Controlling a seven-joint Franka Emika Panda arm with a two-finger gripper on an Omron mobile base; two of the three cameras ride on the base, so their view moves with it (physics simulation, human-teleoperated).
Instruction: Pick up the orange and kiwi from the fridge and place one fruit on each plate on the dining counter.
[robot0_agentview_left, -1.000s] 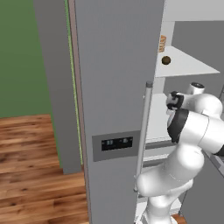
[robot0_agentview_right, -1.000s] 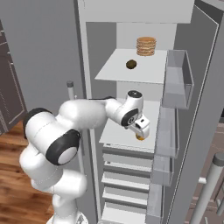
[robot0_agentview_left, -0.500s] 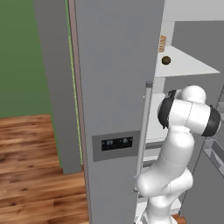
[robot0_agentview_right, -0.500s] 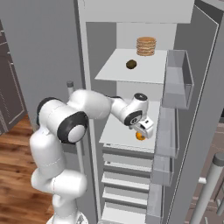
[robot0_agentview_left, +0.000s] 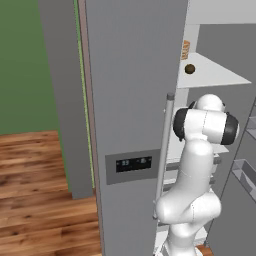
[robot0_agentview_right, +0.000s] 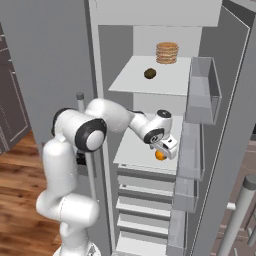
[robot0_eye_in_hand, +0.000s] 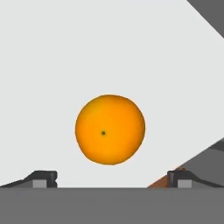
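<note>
STEP: reach for 1st fruit | kiwi (robot0_agentview_right: 150, 74) on upper fridge (robot0_agentview_left: 135, 100) shelf, L of pancake stack (robot0_agentview_right: 167, 52) | orange (robot0_eye_in_hand: 110, 129) on mid shelf, untouched | pincer (robot0_agentview_right: 165, 150) over it, tips wide apart | NEXT: drop lower, straddle orange, squeeze.

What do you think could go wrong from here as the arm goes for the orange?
The orange is a smooth ball on a flat white shelf, so uneven contact from the open gripper might roll it away. The door bins stand close by, so the hand might clip them when withdrawing.
</note>
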